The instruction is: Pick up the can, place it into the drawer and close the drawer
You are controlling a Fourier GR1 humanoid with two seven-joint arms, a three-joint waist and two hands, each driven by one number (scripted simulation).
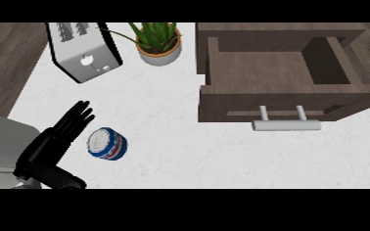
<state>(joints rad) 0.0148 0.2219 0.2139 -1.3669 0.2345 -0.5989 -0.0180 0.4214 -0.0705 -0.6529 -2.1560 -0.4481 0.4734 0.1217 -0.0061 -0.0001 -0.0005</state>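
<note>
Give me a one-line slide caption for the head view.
Left hand open beside the can on the white counter, with the wooden drawer pulled open at right.

Single head view, looking steeply down onto the white marbled desk (pixel 180 147). The open dark-wood drawer (pixel 278 76) fills the upper right, the silver toaster (pixel 85 54) the upper left; the black left hand (pixel 54 144) enters at the lower-left edge, close to the camera.
</note>
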